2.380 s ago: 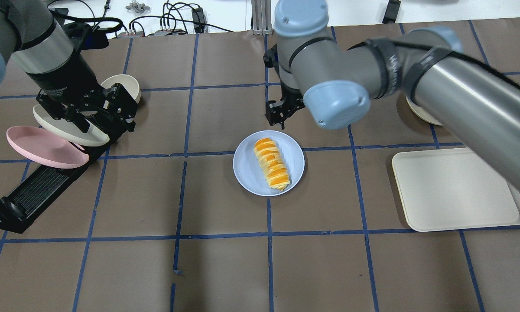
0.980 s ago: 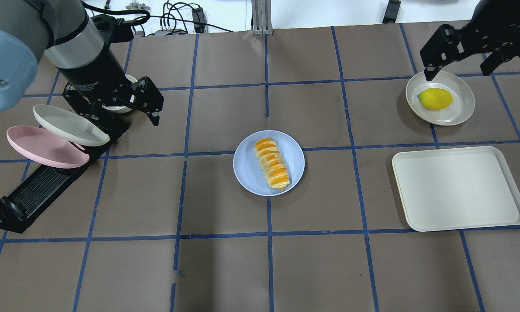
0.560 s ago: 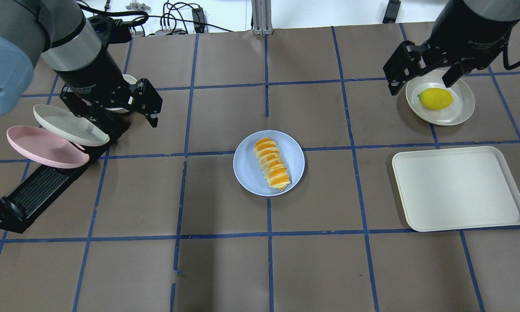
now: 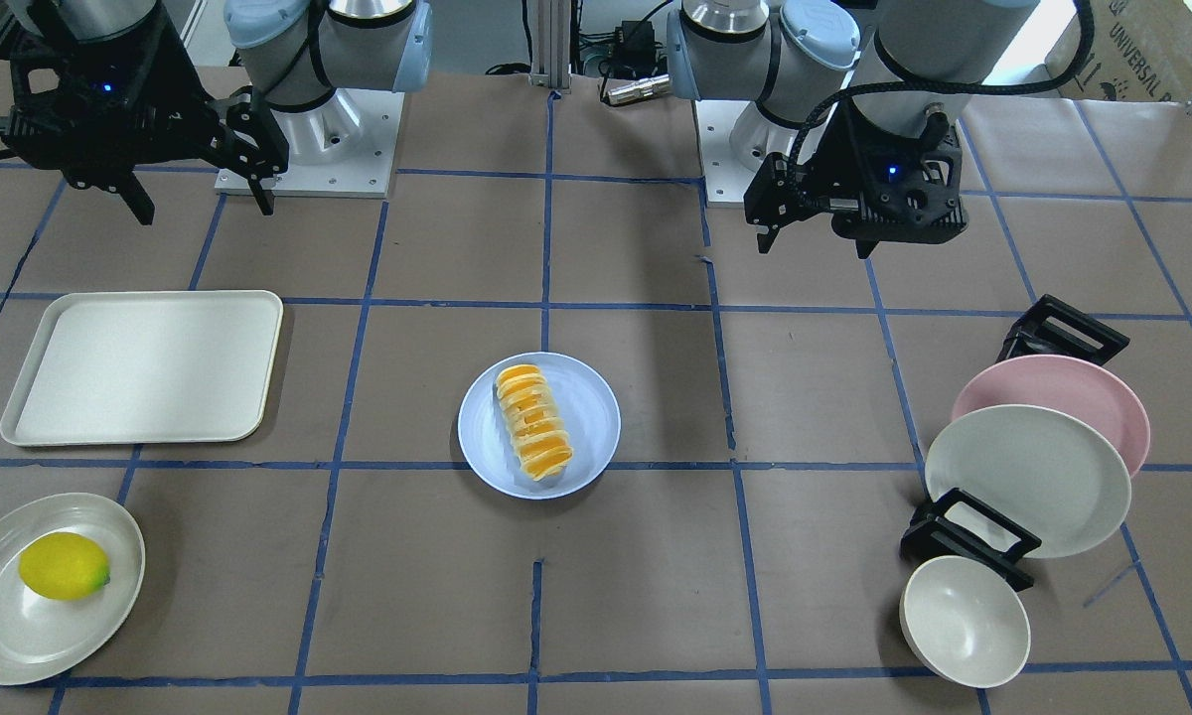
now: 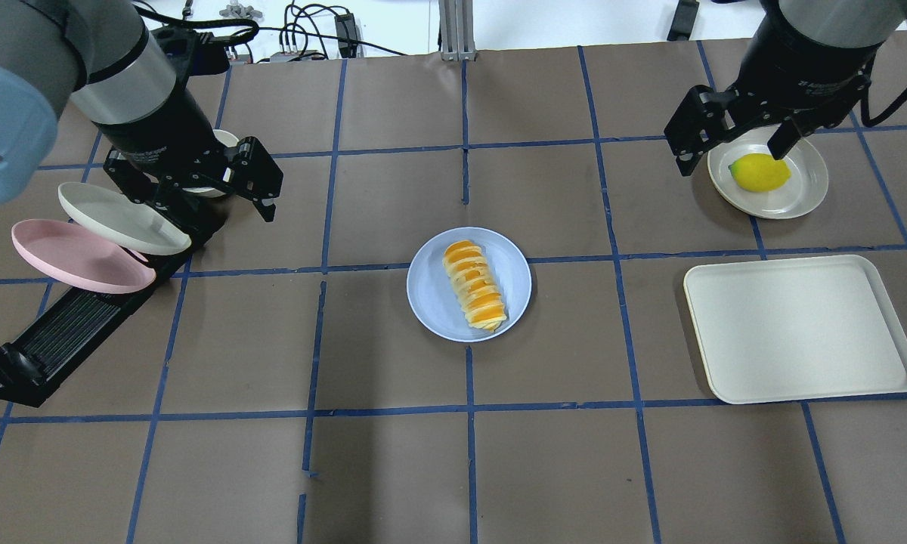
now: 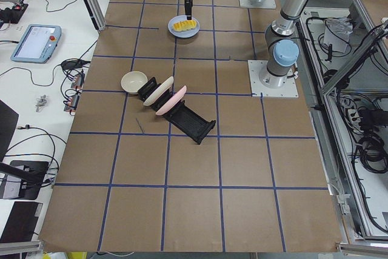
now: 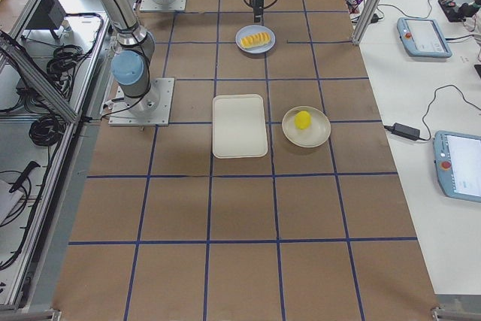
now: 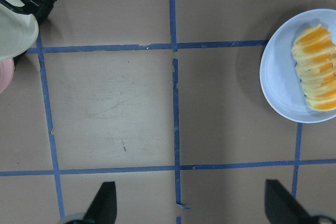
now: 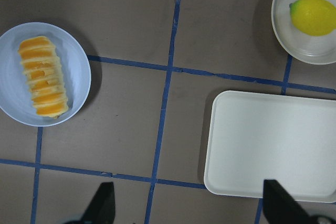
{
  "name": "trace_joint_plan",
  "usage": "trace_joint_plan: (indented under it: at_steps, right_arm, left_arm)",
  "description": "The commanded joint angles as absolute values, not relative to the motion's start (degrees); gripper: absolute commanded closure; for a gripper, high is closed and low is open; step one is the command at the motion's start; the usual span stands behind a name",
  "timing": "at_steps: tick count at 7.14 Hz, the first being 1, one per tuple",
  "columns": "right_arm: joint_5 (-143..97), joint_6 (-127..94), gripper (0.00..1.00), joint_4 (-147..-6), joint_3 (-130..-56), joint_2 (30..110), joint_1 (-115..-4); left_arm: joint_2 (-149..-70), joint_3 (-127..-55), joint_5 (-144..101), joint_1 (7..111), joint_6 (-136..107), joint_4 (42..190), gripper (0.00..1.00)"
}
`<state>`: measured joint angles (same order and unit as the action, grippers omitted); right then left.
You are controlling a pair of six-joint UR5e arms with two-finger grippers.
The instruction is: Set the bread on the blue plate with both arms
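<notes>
The bread, a ridged orange-and-cream roll, lies lengthwise on the blue plate at the table's middle. Both also show in the front view, bread on plate, and in the wrist views. My left gripper is open and empty, raised between the dish rack and the blue plate. My right gripper is open and empty, raised near the cream tray. Both grippers are well apart from the bread.
A black dish rack at the left holds a pink plate and a cream plate; a cream bowl stands at its end. A cream tray lies at the right. A lemon sits on a cream plate.
My right arm has swung away from above the blue plate to the right, near the cream tray. My left gripper has shifted slightly right. The bread and the blue plate have not moved.
</notes>
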<state>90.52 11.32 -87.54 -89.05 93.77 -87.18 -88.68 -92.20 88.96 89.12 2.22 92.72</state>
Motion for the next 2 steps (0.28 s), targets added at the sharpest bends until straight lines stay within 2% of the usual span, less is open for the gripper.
trace_joint_plan:
  at_steps: [1, 2]
  right_arm:
    - [90.79, 11.25, 0.00, -87.54, -89.03, 93.69, -87.19]
    - [90.70, 11.25, 0.00, -87.54, -88.86, 93.69, -87.19]
  left_arm:
    - [-88.86, -92.29, 88.95, 89.12, 2.37, 92.37, 0.00]
    - [-88.86, -92.37, 88.95, 89.12, 2.46, 92.37, 0.00]
